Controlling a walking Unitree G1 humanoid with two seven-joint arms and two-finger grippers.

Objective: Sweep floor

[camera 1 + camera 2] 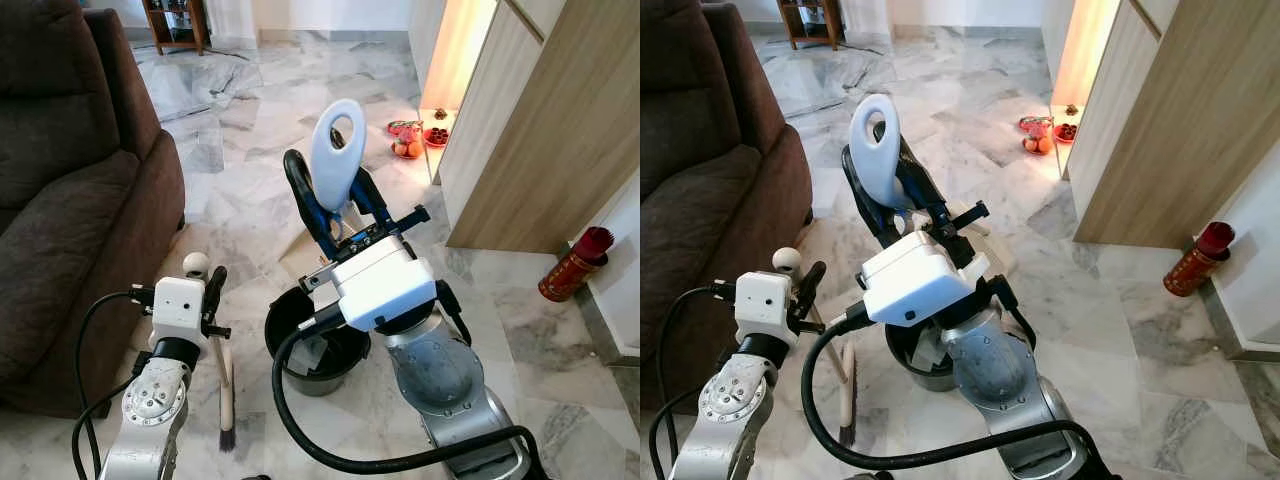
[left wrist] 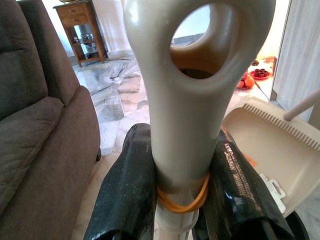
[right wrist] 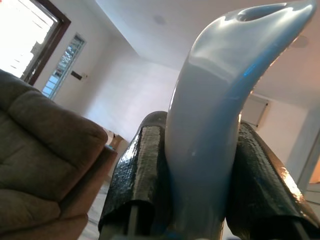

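Observation:
My left gripper (image 1: 212, 292) is shut on the cream brush handle (image 2: 190, 100), which has a loop at its top and an orange rubber band just below the fingers (image 2: 125, 190). The brush stick (image 1: 226, 375) runs down to dark bristles (image 1: 227, 436) on the marble floor beside the sofa. My right gripper (image 1: 335, 205) is raised in the middle, shut on a pale blue looped handle (image 1: 337, 150), also seen close up as the blue handle (image 3: 210, 100). A cream dustpan (image 2: 270, 145) with a toothed edge hangs from that handle.
A black bucket (image 1: 315, 345) stands on the floor under my right arm. A brown sofa (image 1: 70, 200) fills the left side. A wooden cabinet (image 1: 520, 130) stands at the right, with a red cylinder (image 1: 575, 262) and red plates of fruit (image 1: 410, 140) on the floor nearby.

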